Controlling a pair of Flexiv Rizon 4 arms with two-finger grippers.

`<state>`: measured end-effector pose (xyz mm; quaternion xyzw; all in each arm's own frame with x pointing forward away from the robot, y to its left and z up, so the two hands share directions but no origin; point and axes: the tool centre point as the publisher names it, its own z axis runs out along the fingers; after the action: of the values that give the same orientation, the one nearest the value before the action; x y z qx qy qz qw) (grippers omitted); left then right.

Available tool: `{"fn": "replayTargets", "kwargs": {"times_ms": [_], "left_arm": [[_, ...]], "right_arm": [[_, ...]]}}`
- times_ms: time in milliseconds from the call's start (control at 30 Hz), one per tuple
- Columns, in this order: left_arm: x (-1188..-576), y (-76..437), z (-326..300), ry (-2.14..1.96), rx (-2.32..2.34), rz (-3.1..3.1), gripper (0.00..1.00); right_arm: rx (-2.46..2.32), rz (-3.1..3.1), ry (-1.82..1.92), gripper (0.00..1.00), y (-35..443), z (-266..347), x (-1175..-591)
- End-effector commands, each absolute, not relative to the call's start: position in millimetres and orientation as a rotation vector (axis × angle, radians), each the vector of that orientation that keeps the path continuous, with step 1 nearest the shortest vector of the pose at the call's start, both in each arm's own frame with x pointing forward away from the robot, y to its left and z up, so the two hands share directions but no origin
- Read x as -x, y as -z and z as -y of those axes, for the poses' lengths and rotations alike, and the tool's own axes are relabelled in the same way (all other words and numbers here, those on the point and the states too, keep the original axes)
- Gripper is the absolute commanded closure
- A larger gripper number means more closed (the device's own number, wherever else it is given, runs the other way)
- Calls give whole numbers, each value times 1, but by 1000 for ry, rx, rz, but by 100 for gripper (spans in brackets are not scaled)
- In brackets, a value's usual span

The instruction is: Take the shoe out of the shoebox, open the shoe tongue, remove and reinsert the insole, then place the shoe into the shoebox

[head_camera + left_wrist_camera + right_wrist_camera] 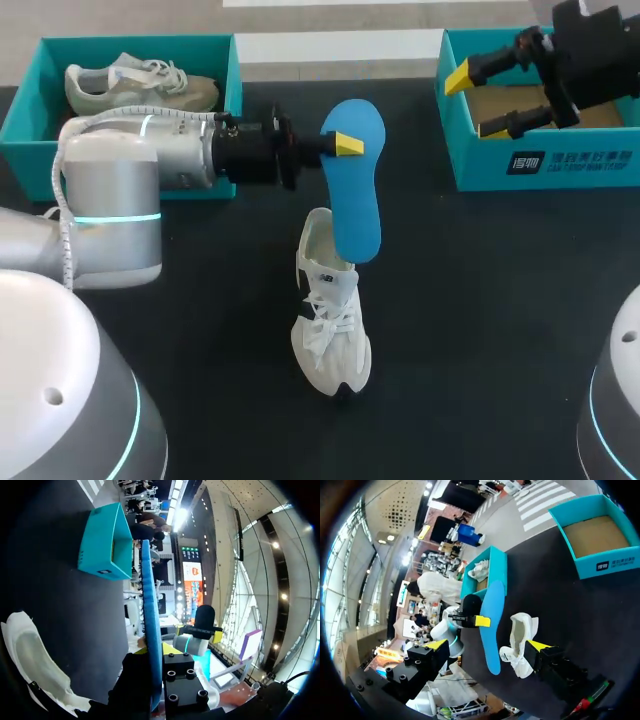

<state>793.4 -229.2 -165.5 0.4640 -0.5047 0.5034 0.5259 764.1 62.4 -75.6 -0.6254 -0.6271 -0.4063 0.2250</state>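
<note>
The left gripper (346, 145) clamps the blue insole (356, 200) above the white shoe (330, 330); the right gripper (475, 103) hangs spread over a teal shoebox (560, 168). It holds nothing.

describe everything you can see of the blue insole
The blue insole is a thin, flat, foot-shaped sheet, foam-like and plain bright blue. It is held in the air by the left gripper, which pinches it from both faces near its wider end. Its narrower end hangs well above the opening of the white shoe; it does not touch the shoe.
</note>
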Motion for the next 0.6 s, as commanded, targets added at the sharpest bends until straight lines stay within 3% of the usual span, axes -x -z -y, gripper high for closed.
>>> {"fn": "replayTargets", "kwargs": {"times_ms": [33, 600], "left_arm": [[-796, 166, 232, -1174, -1120, 1214, 100], [-795, 166, 233, -1157, -1117, 1220, 100]], "right_arm": [[1947, 1834, 1110, 0, 76, -81, -760], [2188, 2097, 750, 0, 72, -137, -762]]}}
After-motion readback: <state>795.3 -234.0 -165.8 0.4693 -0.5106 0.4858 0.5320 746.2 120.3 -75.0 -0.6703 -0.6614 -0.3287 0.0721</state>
